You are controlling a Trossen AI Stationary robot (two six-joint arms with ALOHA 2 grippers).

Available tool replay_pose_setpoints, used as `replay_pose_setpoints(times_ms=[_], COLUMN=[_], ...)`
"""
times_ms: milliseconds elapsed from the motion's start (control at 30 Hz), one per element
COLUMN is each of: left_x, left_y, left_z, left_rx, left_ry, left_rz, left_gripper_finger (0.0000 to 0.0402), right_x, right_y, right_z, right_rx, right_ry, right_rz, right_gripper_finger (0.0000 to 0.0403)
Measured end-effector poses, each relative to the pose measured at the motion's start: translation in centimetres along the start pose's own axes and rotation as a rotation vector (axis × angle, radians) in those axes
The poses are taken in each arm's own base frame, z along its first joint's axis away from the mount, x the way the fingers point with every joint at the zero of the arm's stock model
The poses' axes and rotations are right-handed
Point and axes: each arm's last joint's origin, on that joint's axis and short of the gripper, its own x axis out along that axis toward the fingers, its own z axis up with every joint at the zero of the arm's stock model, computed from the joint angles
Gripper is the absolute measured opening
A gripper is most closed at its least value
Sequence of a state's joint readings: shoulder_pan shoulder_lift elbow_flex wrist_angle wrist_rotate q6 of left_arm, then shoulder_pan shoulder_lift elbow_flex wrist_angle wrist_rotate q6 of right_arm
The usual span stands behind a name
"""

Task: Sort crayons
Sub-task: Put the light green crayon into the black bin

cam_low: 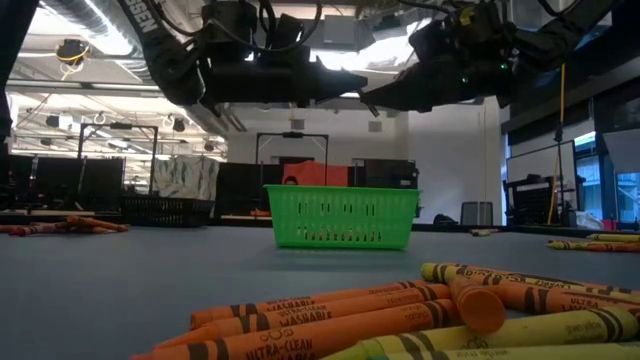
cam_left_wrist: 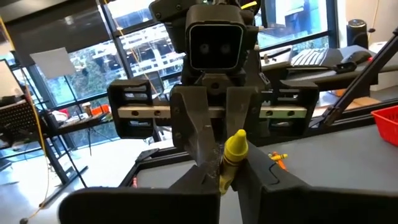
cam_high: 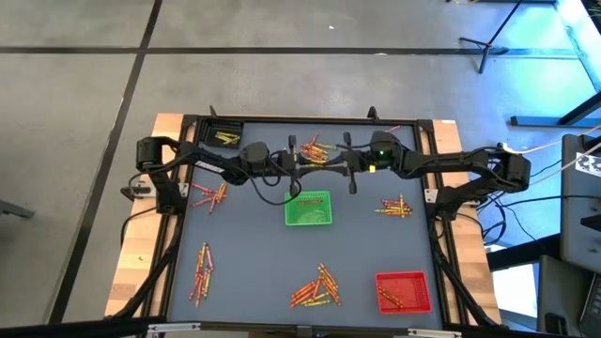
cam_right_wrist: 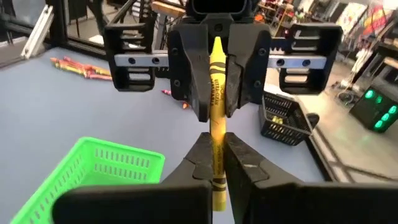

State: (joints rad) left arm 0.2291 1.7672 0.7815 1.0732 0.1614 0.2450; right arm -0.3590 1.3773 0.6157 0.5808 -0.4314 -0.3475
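Observation:
A yellow crayon (cam_right_wrist: pixel 216 106) hangs in the air between my two grippers, which point level at each other above the far half of the table. My left gripper (cam_left_wrist: pixel 222 177) comes from the table's left and is shut on one end. My right gripper (cam_right_wrist: pixel 217 152) comes from the right and is shut on the other end. They meet at mid-table (cam_high: pixel 322 161), above and behind the green tray (cam_high: pixel 308 208). Loose crayons lie in heaps on the mat: far centre (cam_high: pixel 315 150), left (cam_high: pixel 211 194), right (cam_high: pixel 394 206) and near centre (cam_high: pixel 317 286). My left gripper pinches one end of the yellow crayon (cam_left_wrist: pixel 226 167) between its two fingers. It comes level from the table's left, its fingers lying along the crayon. The crayon is lifted clear of the table. My right gripper pinches the crayon's other end (cam_right_wrist: pixel 216 163) between its two fingers. It comes level from the table's right, also along the crayon. The crayon's tail sticks back past the fingertips toward the wrist.
A red tray (cam_high: pixel 404 291) holding a few crayons stands at the near right. A black tray (cam_high: pixel 223 137) with yellow crayons stands at the far left corner. Another heap (cam_high: pixel 202 272) lies near left. A raised black frame (cam_high: pixel 178 235) borders the mat.

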Motion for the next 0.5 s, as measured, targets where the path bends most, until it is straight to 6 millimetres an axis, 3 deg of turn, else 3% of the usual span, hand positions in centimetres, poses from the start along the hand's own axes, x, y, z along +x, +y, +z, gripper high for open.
replay_pose_setpoints(times_ms=[100,267,500], left_x=[0.0,-0.4,-2.8], left_y=[0.0,0.3,1.2], left_z=[0.0,0.5,2.2], left_rx=[-0.003,0.023,0.112], left_ry=[0.008,0.1,0.408], left_rz=[0.019,0.062,0.267], left_gripper_finger=[0.0005,0.0005,0.0005], right_x=[0.0,-0.2,-2.5], right_y=[0.0,-0.1,0.2], right_z=[0.0,0.3,1.7], right_rx=[0.033,0.036,0.049], right_ry=[0.003,-0.002,0.111], right_rz=[-0.001,-0.001,-0.111], right_gripper_finger=[0.0042,0.0129,0.0211])
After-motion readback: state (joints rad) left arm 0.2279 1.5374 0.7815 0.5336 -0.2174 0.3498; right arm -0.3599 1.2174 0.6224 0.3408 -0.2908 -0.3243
